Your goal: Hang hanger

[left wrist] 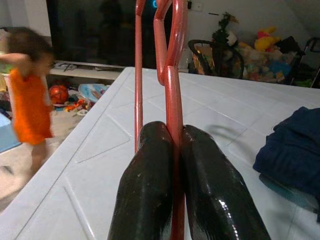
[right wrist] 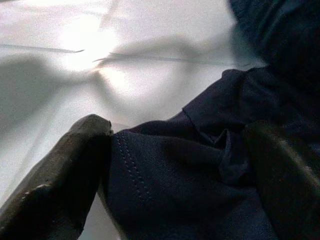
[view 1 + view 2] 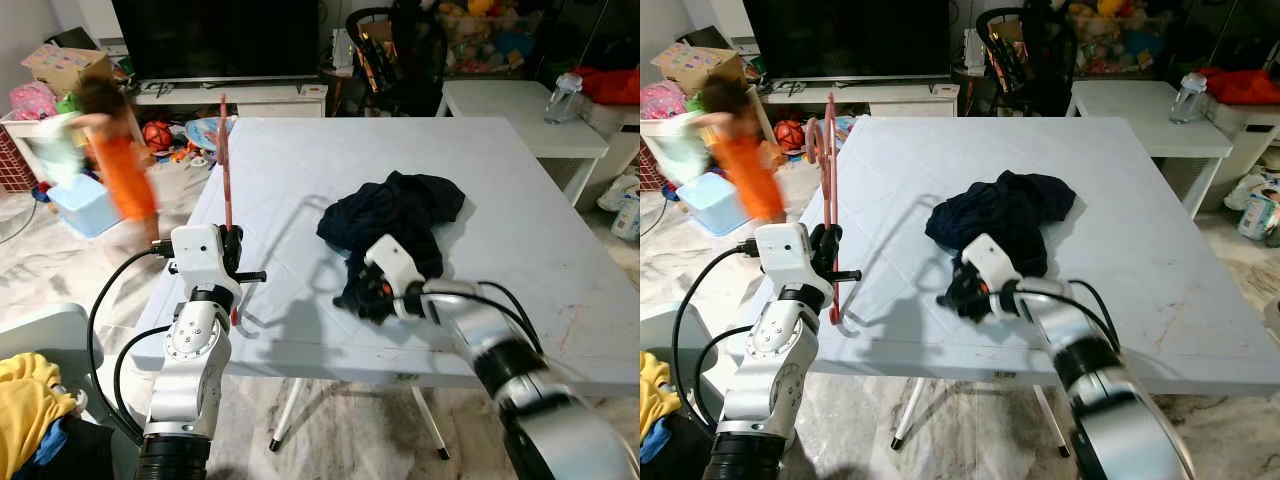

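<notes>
Here the left gripper point(image 1: 172, 165) is clamped on the red hanger point(image 3: 828, 190), held upright over the desk's point(image 3: 520, 230) near-left edge. To its right, the right gripper point(image 2: 175, 165) has its fingers spread around the near hem of the dark garment point(image 3: 400, 215), mid-desk.

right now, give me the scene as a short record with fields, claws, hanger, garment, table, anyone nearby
left claw: shut on the red hanger, held upright over the table's left edge
right claw: open, fingers either side of a fold of the dark navy garment
garment: crumpled in a heap on the table, not on the hanger
table: white table, garment near its middle
person: a blurred person in orange on the floor to the left
task state: hanger not yet in the garment
</notes>
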Tool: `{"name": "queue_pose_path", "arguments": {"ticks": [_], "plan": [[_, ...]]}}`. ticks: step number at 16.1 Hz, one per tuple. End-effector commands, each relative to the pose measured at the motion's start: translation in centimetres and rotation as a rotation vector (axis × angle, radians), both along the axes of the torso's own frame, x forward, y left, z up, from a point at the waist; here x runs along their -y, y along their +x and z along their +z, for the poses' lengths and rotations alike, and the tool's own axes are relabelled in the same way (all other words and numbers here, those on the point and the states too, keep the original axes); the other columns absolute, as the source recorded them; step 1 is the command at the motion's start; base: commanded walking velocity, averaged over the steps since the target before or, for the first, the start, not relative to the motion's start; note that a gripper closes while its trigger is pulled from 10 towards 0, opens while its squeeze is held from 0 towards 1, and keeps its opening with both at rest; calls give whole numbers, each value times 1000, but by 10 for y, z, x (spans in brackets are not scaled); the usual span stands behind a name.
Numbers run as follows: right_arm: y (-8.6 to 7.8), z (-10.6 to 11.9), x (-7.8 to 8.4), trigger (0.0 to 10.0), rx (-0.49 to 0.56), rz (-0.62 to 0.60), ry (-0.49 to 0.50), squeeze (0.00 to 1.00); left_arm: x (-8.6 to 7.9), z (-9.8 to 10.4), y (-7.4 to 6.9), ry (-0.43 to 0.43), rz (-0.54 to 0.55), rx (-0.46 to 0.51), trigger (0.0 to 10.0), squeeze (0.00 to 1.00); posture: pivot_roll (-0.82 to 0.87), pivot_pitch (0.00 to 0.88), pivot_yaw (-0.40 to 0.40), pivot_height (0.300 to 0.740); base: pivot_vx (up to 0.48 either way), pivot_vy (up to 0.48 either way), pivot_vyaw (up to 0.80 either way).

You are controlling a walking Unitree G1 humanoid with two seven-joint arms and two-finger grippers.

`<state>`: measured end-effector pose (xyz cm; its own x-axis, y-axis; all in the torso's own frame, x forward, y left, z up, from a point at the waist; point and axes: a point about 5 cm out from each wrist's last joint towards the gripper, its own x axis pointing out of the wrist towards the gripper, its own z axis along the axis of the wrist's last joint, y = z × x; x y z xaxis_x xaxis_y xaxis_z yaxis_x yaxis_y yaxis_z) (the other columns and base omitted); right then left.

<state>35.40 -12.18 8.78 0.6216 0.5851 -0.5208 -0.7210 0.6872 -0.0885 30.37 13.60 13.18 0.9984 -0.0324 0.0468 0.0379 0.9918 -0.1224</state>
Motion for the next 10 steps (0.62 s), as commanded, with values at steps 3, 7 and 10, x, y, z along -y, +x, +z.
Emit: {"name": "queue_pose_path", "arguments": {"ticks": [3, 7, 10], "plan": [[18, 5, 26, 10000, 44, -392, -2, 0, 1, -2, 1, -1, -5, -14, 10000, 0, -50, 0, 11, 740, 0, 0, 0], [37, 39, 54, 10000, 145, -753, 177, 0, -2, -1, 1, 9, 1, -11, 10000, 0, -42, 0, 8, 740, 0, 0, 0], [38, 44, 39, 10000, 173, -593, 239, 0, 0, -6, 0, 26, 15, -37, 10000, 0, -47, 0, 6, 740, 0, 0, 0]]}}
